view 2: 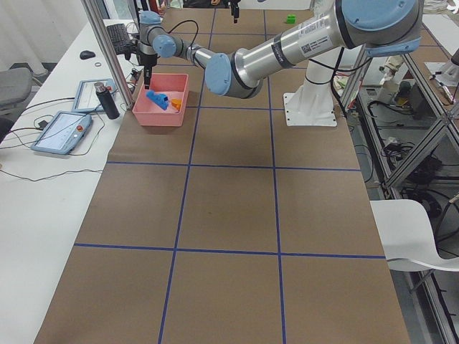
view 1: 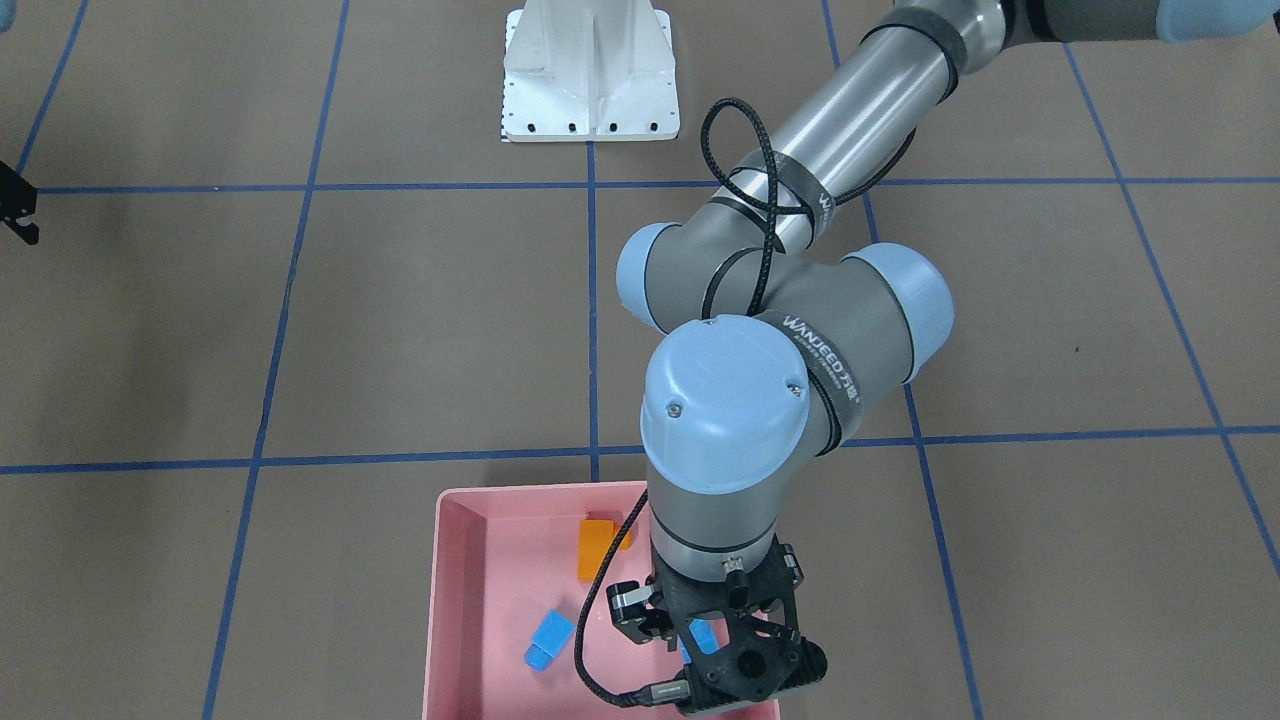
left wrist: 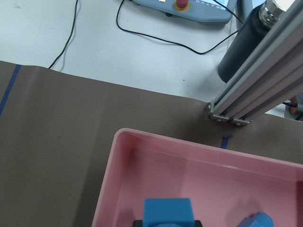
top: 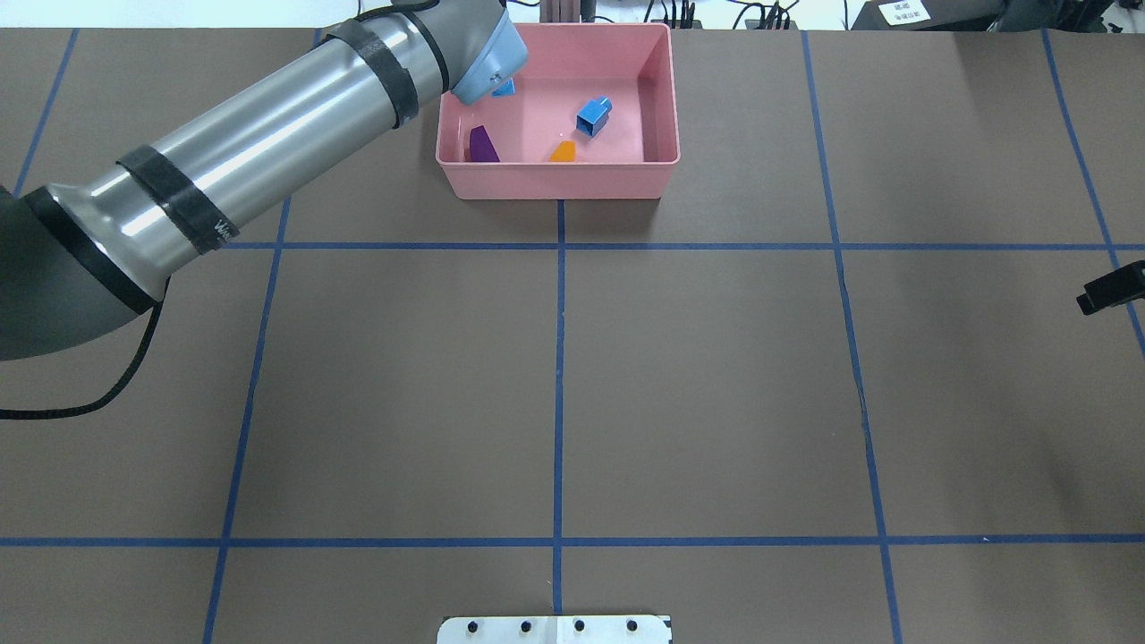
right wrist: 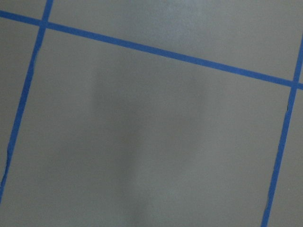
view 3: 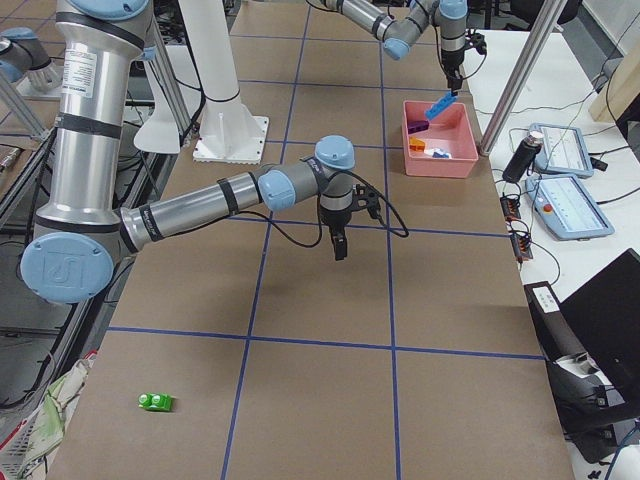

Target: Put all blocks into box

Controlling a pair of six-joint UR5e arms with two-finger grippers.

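Left gripper (view 3: 449, 92) fingers letting go of long light-blue block (left wrist: 168, 210) above box (top: 555, 183) so it lands beside orange block (top: 564, 153), purple block (top: 484, 144), small light-blue block (top: 593, 116). Green block (view 3: 155, 402) lies on tabletop (top: 716, 402), well apart from box. Right gripper (view 3: 340, 248) hangs over mid-tabletop; cannot tell if fingers open or closed

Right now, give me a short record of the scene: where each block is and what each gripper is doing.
box: pink box, on the table, at the edge farthest from the robot
in box: orange block, purple block, small light-blue block
left gripper: above the box, letting go of the long light-blue block
right gripper: over the table, away from the blocks; open or shut unclear
outside box: green block, on the table, far from the box
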